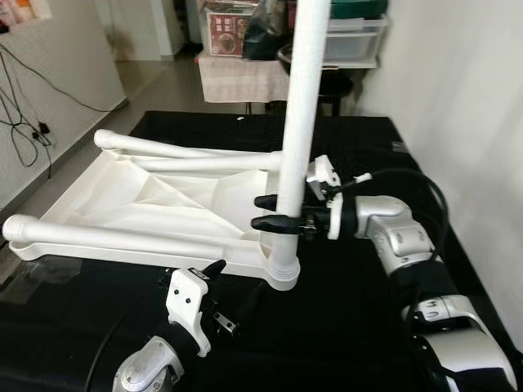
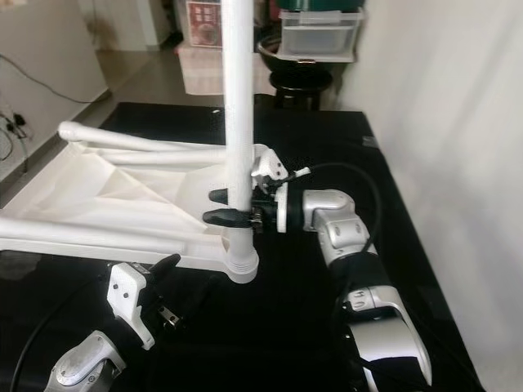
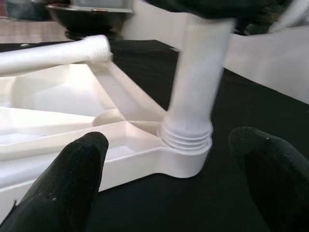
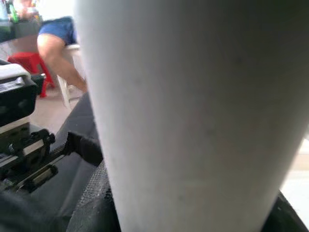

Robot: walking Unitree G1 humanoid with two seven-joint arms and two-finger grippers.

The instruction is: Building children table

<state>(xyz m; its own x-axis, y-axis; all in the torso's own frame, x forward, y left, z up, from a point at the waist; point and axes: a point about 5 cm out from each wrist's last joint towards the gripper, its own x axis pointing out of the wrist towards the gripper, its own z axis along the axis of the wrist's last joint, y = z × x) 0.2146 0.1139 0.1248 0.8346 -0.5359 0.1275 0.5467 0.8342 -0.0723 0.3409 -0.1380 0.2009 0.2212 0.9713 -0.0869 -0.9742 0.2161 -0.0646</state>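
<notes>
A white plastic children's tabletop [image 1: 155,204] lies upside down on the black surface [image 1: 343,318], toward its left edge, its ribbed underside facing up. Three long white tubular legs [image 1: 188,151] lie across it, their rounded ends pointing to the surface's left edge. A fourth white tubular leg [image 1: 298,122] stands upright in the round corner socket [image 1: 280,273] at the tabletop's near right corner; a ring of screw thread shows just above the socket in the left wrist view, though blur there leaves it unclear how far the leg is seated.

The right gripper [image 1: 274,211] reaches in from the right, its jaws clamped around the upright leg a little above the socket. The left gripper [image 1: 214,282] hovers low over the near edge of the surface, just beside the socket corner, with its black fingers [image 3: 63,193] spread apart and holding nothing.
</notes>
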